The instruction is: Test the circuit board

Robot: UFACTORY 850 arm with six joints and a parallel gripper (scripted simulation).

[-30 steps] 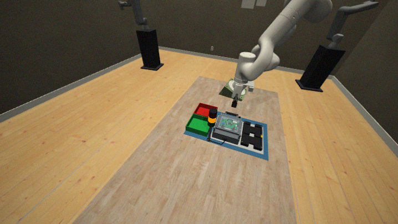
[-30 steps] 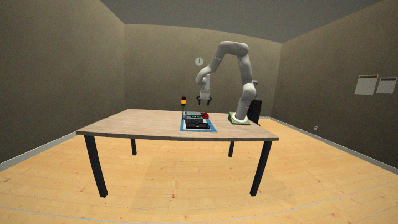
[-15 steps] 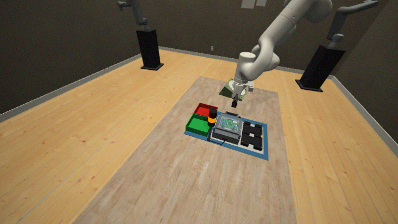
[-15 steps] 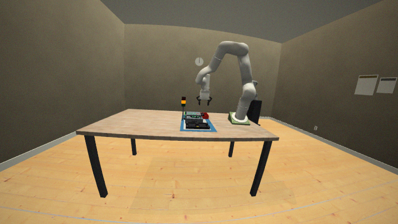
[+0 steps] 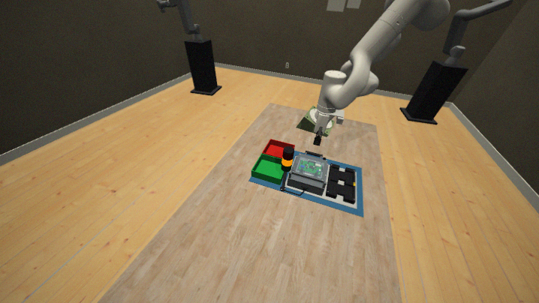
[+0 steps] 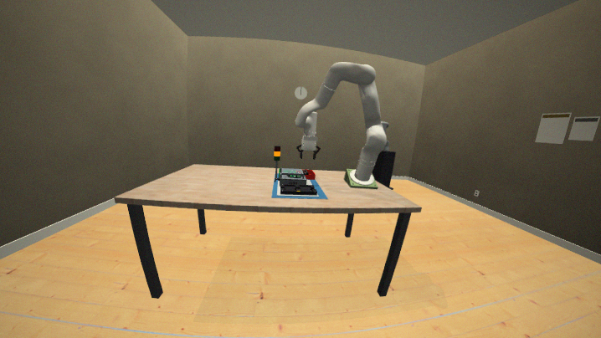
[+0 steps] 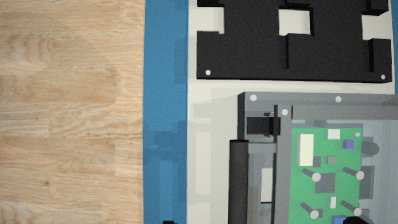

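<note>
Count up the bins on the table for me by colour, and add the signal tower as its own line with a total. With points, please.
Red bins: 1 [image 5: 278, 151] [image 6: 310, 174]
Green bins: 1 [image 5: 268, 170]
Signal towers, lit orange: 1 [image 5: 287, 161] [image 6: 276, 153]
Total: 3

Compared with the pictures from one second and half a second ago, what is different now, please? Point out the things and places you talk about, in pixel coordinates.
Nothing has visibly changed. The gripper [image 5: 317, 140] [image 6: 308, 156] is open above the tester area, holding nothing, as before. The circuit board [image 5: 310, 167] [image 7: 326, 165] stayed in the tester under the lid, the signal light [image 5: 287, 162] [image 6: 276, 153] stayed orange, and both bins stayed in place.
</note>
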